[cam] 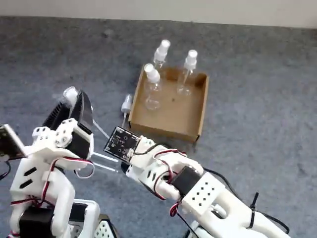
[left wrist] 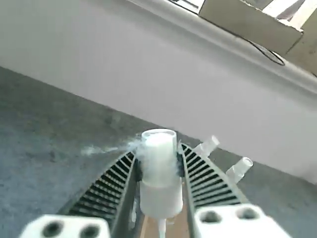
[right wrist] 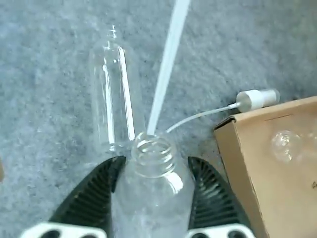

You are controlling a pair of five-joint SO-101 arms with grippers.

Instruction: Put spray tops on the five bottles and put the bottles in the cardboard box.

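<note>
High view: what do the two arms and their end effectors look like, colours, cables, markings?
Both arms are white plastic with black motor blocks. The left arm carries looped red and white wires; the right arm has a hole-dotted panel, similar wires, a tied black cable and a bare black circuit board. The left end effector and right end effector have black ribbed fingers.

Bottle (right wrist: 151, 193) base beyond frame edge
</note>
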